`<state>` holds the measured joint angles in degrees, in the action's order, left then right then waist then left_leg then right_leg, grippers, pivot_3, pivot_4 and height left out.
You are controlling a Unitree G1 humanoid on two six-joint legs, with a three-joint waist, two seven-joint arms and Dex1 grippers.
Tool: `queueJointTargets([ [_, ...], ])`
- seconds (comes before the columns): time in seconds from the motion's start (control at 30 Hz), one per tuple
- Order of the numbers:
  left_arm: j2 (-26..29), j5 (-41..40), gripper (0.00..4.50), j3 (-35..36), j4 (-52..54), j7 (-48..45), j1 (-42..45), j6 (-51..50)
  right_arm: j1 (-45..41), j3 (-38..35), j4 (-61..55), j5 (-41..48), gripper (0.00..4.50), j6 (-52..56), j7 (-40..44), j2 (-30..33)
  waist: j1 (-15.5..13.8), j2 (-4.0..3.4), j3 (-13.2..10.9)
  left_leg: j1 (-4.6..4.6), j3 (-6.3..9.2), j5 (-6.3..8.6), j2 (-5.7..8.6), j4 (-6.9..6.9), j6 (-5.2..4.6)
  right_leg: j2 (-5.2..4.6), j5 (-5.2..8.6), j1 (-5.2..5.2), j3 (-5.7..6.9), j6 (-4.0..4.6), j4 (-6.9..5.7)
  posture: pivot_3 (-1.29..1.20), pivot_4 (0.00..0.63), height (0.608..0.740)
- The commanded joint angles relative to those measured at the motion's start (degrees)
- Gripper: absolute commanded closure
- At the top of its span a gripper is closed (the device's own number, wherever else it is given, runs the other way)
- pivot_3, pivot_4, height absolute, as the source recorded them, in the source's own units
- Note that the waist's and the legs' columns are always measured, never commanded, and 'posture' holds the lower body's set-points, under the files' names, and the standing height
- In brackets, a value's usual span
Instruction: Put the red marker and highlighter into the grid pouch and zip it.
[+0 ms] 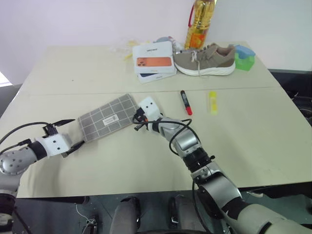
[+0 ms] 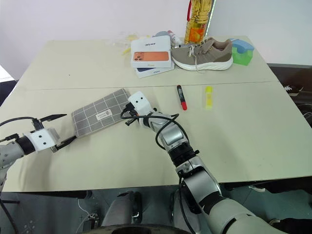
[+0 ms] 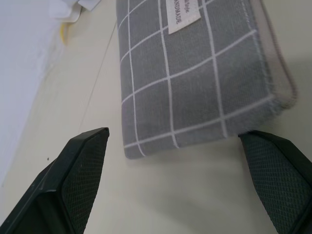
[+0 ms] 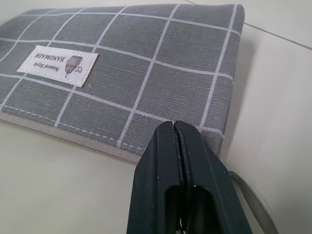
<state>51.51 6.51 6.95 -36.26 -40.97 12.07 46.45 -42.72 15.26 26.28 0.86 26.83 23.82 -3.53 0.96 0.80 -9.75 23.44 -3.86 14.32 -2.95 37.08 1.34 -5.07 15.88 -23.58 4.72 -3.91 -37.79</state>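
One beige table (image 1: 253, 141), white wall (image 1: 73, 22) behind; left end effector (image 1: 68, 134) agape, empty; right end effector (image 1: 139, 122) closed, empty.

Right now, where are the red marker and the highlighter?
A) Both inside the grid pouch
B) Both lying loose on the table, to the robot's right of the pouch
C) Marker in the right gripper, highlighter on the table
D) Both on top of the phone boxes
B. The red marker and the highlighter lie side by side on the bare table, apart from the grid pouch; the shut right gripper holds neither.
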Motion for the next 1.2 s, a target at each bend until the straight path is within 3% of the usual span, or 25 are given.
queueJointTargets([
  [0.03,-0.78,4.00,0.00,-3.26,-6.77,3.29,4.48,6.24,0.64,0.29,-0.83,-0.24,4.47,0.37,-0.17,-0.82,-0.09,0.00,0.00,0.00,-0.02,0.00,0.00,0.00,0.00,0.00,0.00,0.00,0.00,0.00,-0.01,0.00,0.150,0.724],
  [0.17,-1.85,5.60,0.00,-5.76,-11.51,5.58,7.74,11.89,0.95,0.31,-1.19,-0.41,4.47,0.46,-0.20,-0.64,-0.05,0.02,0.01,-0.01,-0.12,0.00,0.00,0.02,0.00,-0.02,0.00,-0.04,0.00,-0.01,-0.08,0.00,0.150,0.724],
  [0.23,-1.91,5.96,0.54,-6.78,-13.01,6.22,8.68,14.69,1.12,0.34,-1.42,-0.50,4.50,0.52,-0.25,-0.54,-0.08,0.02,0.01,-0.01,-0.19,0.00,0.00,0.02,0.00,-0.05,0.00,-0.09,0.00,-0.01,-0.13,0.00,0.150,0.724],
  [0.33,-1.90,5.19,1.84,-7.58,-14.76,6.65,9.78,17.26,1.28,0.29,-1.64,-0.56,4.50,0.64,-0.45,-0.49,0.04,0.04,0.02,0.00,-0.29,0.00,-0.01,0.01,0.00,-0.06,0.00,-0.16,0.00,-0.02,-0.16,0.00,0.150,0.724],
  [0.5,-1.63,3.56,4.47,-8.55,-15.88,6.29,10.33,18.85,1.57,0.41,-2.02,-0.68,4.50,0.70,-0.42,-0.37,0.04,0.04,0.02,0.03,-0.40,0.00,-0.02,0.01,0.00,-0.08,0.00,-0.31,0.00,-0.02,-0.23,0.00,0.150,0.724],
  [0.7,-2.71,-1.76,4.47,-8.09,-13.08,4.21,8.58,16.66,1.23,-0.61,-2.64,-0.57,4.50,-0.50,-0.58,0.09,0.14,0.04,0.02,0.06,-0.50,0.00,-0.02,0.01,0.00,-0.14,-0.01,-0.40,0.00,-0.02,-0.26,0.00,0.150,0.724],
  [0.83,-5.56,-12.74,4.47,-7.84,1.42,-0.38,3.36,2.11,0.74,-2.18,-8.41,-0.93,4.50,-2.50,0.62,4.73,-0.02,0.02,0.00,0.10,-0.50,0.00,-0.04,0.01,0.00,-0.18,-0.01,-0.44,0.00,-0.02,-0.27,0.00,0.150,0.724],
  [0.97,-7.25,-17.18,4.50,-6.69,17.03,-0.08,-2.31,-12.14,3.28,-3.58,-17.80,0.53,3.16,-0.53,4.11,11.15,-0.01,0.05,0.01,0.60,-0.49,-0.01,0.04,0.15,-0.01,-0.35,-0.07,-0.82,0.00,-0.14,-0.27,0.00,0.150,0.724],
  [1.17,-11.15,-18.33,4.50,-5.58,30.15,3.12,-7.13,-24.42,10.29,-9.22,-34.52,6.93,0.02,11.59,8.11,18.93,0.20,0.05,0.00,0.69,-0.49,-0.01,0.03,0.13,-0.01,-0.24,-0.10,-0.91,0.01,-0.18,-0.22,0.00,0.150,0.724],
  [1.2,-11.78,-18.42,4.50,-5.55,31.13,3.17,-7.56,-25.38,11.44,-9.35,-36.96,7.94,0.02,13.37,8.77,19.66,0.22,0.05,0.00,0.68,-0.49,-0.01,0.02,0.14,-0.01,-0.21,-0.10,-0.91,0.01,-0.18,-0.22,0.00,0.150,0.724],
])
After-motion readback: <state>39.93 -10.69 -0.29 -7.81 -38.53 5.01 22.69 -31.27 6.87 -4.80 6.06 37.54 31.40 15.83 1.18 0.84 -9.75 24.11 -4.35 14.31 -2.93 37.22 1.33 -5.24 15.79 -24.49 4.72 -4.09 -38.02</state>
